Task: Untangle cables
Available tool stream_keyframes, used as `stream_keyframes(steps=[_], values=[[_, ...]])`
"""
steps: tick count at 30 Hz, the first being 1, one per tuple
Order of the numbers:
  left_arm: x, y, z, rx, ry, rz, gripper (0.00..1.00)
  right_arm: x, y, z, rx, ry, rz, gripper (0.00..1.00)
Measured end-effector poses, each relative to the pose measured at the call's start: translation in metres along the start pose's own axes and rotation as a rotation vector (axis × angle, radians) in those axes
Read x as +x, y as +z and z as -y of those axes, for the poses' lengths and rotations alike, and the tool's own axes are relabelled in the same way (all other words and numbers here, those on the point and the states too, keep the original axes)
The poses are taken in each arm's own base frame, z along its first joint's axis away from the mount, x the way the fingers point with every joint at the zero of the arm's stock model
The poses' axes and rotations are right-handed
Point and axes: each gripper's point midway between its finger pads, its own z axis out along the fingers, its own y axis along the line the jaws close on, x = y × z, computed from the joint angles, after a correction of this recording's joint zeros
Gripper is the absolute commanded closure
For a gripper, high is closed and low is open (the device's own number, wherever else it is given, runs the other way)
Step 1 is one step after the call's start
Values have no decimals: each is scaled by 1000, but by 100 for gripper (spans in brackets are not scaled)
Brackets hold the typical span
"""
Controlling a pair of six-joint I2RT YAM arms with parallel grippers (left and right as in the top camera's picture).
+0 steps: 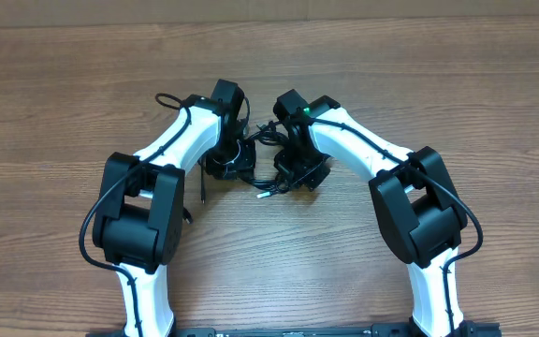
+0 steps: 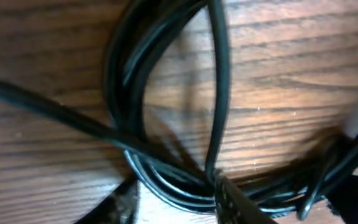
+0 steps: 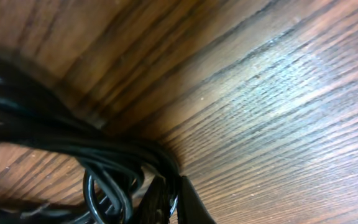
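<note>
The cables (image 1: 262, 183) are a tangle of thin black cords on the wooden table (image 1: 438, 75), lying between my two wrists. In the left wrist view a looped bundle of the cables (image 2: 129, 93) runs between the jaws of my left gripper (image 2: 176, 208). Those jaws stand apart, and pale table shows between the left finger (image 2: 120, 202) and the loop. My right gripper (image 3: 174, 202) is shut, pinching a strand at the edge of the cables (image 3: 104, 155). From overhead, the left gripper (image 1: 235, 154) and right gripper (image 1: 295, 168) are close together over the tangle.
A small plug end (image 1: 266, 194) pokes out toward the table's front. One loose cord end (image 1: 201, 187) lies beside the left arm. Thicker black arm wiring (image 1: 167, 98) loops behind the left wrist. Bare wood surrounds the arms on all sides.
</note>
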Motion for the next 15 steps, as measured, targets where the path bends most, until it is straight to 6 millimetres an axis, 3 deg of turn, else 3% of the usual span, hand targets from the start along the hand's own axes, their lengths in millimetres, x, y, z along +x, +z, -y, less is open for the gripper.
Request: stream_keyframes(steps=[1,15], values=[[-1,1,1,7,-7,5,96,0,0,0,0,-4,1,96],[-5,0,2,17,-22,26,96,-13,-7,1,-19,-66,9,96]])
